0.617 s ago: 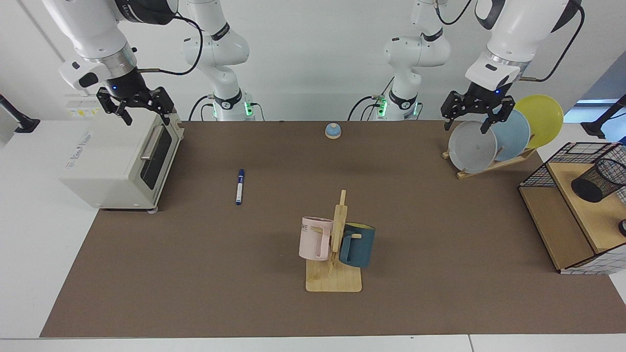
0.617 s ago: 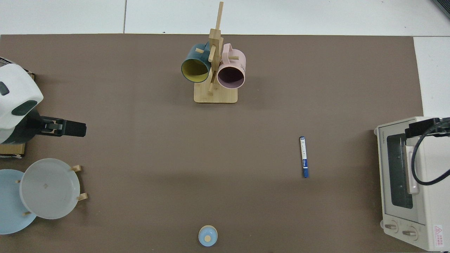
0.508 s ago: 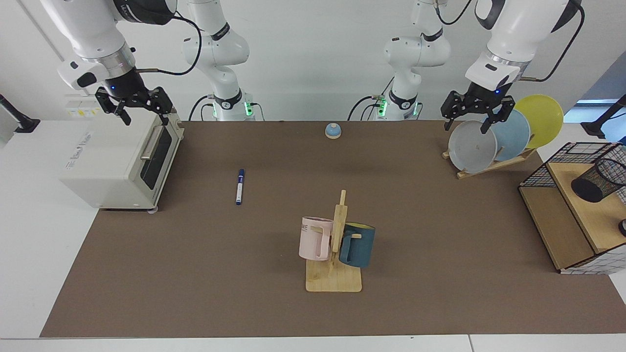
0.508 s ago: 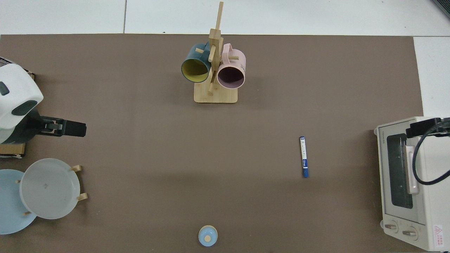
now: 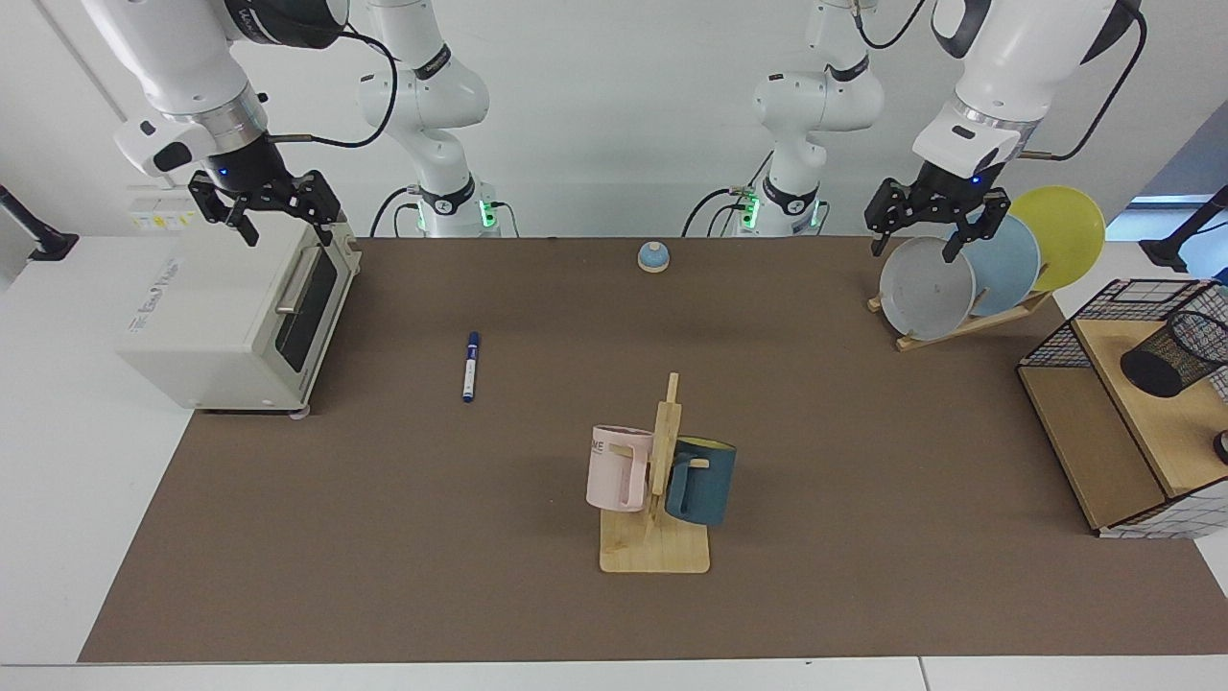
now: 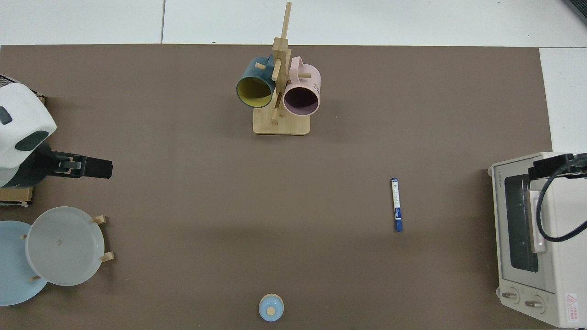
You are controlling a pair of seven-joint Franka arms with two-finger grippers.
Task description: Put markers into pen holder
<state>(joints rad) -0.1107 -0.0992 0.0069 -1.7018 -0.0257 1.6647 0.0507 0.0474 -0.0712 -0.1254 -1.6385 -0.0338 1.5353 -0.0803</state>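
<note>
Brown matting point(image 5: 863, 576) is covering the table. Beside the mat, a toaster oven point(image 5: 230, 312) is sitting under the right gripper point(image 5: 280, 221), fingers spread and empty. Well away from the oven, the left gripper point(image 5: 916, 245) is hovering, released, over the plate rack point(image 5: 959, 326). The pen holder point(image 5: 1175, 353) is standing upright on the wire shelf point(image 5: 1084, 432). The marker point(image 5: 470, 366) is lying near the oven point(image 6: 532, 238), alone.

My right gripper point(image 5: 280, 232), the black two-finger one hanging over the white toaster oven point(image 5: 230, 317), has barely shifted: it dipped a touch toward the wall half a second back and now sits about where it was before that (the top view shows only its black edge point(image 6: 552, 166) nudging slightly over the oven).
</note>
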